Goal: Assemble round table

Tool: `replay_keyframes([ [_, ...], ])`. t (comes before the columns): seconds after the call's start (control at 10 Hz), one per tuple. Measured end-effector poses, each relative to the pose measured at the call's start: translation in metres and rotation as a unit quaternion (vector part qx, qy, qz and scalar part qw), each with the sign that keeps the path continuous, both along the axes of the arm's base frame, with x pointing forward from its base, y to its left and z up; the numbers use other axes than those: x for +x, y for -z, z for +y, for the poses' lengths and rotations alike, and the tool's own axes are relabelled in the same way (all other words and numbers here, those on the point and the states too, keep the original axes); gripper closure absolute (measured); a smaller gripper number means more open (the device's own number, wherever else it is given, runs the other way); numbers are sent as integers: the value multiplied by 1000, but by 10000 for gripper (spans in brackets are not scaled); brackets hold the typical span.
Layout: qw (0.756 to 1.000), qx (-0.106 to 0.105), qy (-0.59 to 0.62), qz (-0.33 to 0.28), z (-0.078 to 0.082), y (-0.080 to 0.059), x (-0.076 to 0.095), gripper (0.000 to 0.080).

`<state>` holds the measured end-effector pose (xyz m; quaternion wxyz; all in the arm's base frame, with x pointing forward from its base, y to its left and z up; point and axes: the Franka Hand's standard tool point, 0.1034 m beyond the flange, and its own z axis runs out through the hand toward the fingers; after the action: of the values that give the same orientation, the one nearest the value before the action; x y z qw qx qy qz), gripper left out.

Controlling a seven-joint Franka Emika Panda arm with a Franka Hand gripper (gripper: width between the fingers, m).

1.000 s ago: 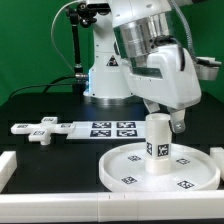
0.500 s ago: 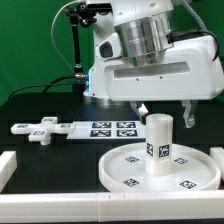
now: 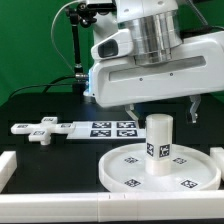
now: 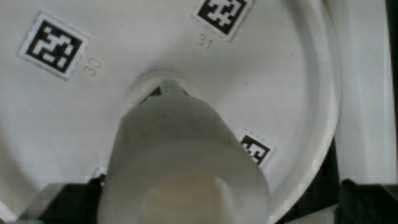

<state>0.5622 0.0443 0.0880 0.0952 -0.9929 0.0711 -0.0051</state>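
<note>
The round disc (image 3: 130,165) lies flat at the front of the exterior view's right, with square markers on its face. The short thick cylinder leg (image 3: 158,143) stands upright on the disc. The cross-shaped foot piece (image 3: 38,129) lies apart on the black table on the exterior view's left. My gripper (image 3: 162,109) hangs open just above the leg's top, one finger out to each side, and it touches nothing. In the wrist view I look straight down on the leg (image 4: 175,165) and the disc (image 4: 125,45), with my gripper (image 4: 217,205) spread wider than the leg.
The marker board (image 3: 108,129) lies flat behind the disc, next to the foot piece. White border bars (image 3: 50,207) run along the table's front and front-left edge. The arm's base (image 3: 105,75) stands at the back, before a green backdrop.
My hand has turned about its upright axis, so it now faces the exterior camera broadside with its fingers either side above the leg. Leg and disc turned slightly; the foot piece stayed put.
</note>
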Motion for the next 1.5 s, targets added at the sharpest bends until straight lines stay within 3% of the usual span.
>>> replay_keyframes([
  [0.5, 985, -8, -168, -31, -3, 0, 0, 150],
  [0.8, 939, -37, -340, -47, -3, 1, -1, 150],
  [1.4, 866, -46, -493, -63, -6, 3, -1, 150],
  [1.5, 839, -53, -537, -65, -8, 2, 0, 150],
])
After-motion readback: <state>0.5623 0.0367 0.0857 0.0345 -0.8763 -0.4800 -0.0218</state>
